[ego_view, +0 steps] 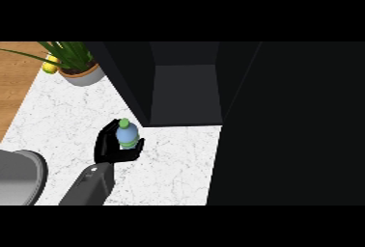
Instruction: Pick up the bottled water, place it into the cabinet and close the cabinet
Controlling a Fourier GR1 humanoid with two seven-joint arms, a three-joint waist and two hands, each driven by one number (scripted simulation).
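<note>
The bottled water [128, 136], pale blue with a green cap and a green band, stands upright in my left hand [109, 148], whose black fingers curl round it from the left and below. Hand and bottle are over the white marble counter [64, 116], just in front of and left of the open dark cabinet [184, 91]. The cabinet's inner shelf shows nothing on it. The lower part of the bottle is hidden by the hand. My right hand is not visible.
The open cabinet door [285, 120] is a large black panel filling the right half of the view. A potted plant [82, 75] with a yellow fruit [50, 66] beside it stands at the back left. A grey round vessel [18, 176] sits at the lower left.
</note>
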